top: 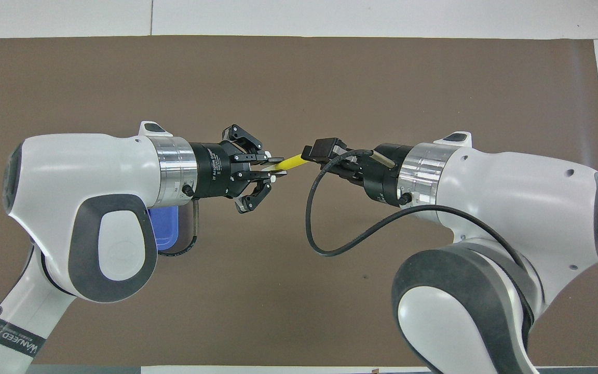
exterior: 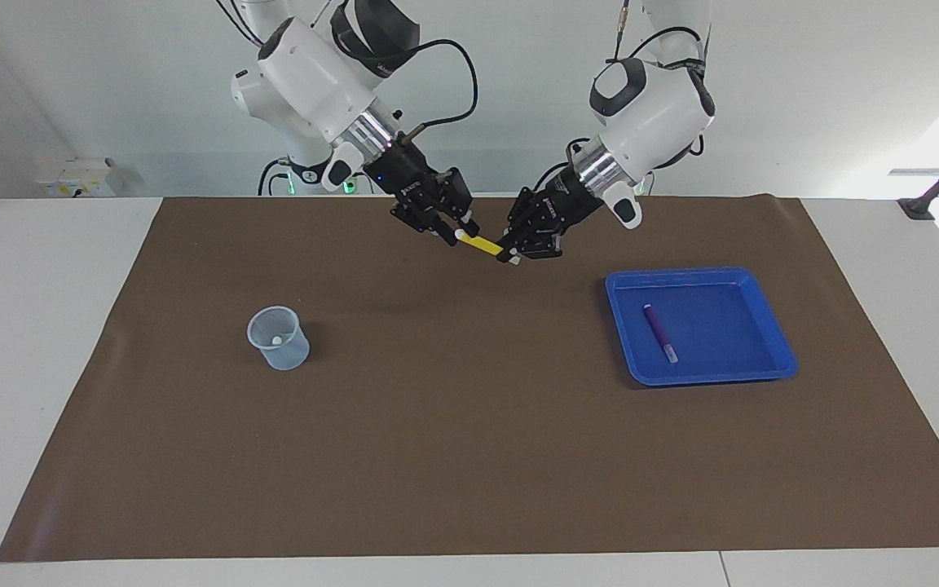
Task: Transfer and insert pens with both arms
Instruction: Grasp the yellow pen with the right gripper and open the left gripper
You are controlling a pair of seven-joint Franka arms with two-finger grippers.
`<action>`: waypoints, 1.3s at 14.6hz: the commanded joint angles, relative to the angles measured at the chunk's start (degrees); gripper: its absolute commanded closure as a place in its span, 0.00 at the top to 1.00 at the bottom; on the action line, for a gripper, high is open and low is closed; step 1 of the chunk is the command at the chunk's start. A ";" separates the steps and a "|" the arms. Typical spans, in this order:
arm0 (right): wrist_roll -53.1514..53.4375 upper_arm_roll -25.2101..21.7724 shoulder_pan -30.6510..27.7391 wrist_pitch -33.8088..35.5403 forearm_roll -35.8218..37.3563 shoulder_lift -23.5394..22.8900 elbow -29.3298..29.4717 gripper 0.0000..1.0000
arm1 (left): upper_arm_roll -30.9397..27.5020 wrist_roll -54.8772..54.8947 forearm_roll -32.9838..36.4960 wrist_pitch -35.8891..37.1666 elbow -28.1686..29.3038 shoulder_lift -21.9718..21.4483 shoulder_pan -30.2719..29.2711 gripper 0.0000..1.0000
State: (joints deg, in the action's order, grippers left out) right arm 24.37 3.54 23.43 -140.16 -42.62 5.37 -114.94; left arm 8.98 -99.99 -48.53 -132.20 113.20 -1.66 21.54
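Note:
A yellow pen (exterior: 482,244) (top: 291,163) hangs aslant in the air between the two grippers, over the middle of the mat. My left gripper (exterior: 509,254) (top: 277,174) is shut on its pale end. My right gripper (exterior: 459,228) stands open with its fingers on either side of the pen's free end; in the overhead view a black block on its wrist hides those fingers. A purple pen (exterior: 659,333) lies in the blue tray (exterior: 698,273) toward the left arm's end of the table.
A clear plastic cup (exterior: 278,338) stands upright on the brown mat (exterior: 469,456) toward the right arm's end, with a small pale tip showing inside it. In the overhead view the left arm covers all but a corner of the tray (top: 164,231).

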 commanded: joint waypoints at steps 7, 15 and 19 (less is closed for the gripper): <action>-0.99 0.50 -0.57 -1.96 -0.79 -0.54 0.16 0.44 | -0.63 -0.56 -1.48 -2.36 2.38 -2.03 0.96 0.00; -0.90 0.50 -0.84 -1.61 -1.50 -0.54 0.07 0.00 | -0.63 -1.26 -1.57 -3.33 2.37 -1.94 1.05 0.00; -1.52 0.41 -1.10 -1.25 -1.50 -0.54 0.16 0.00 | -0.72 -0.83 -0.95 -3.16 2.11 -2.38 1.05 1.00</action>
State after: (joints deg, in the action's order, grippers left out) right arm 24.37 3.52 23.37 -141.45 -42.62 5.03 -114.70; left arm 8.92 -100.39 -48.71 -134.56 113.68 -1.81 21.94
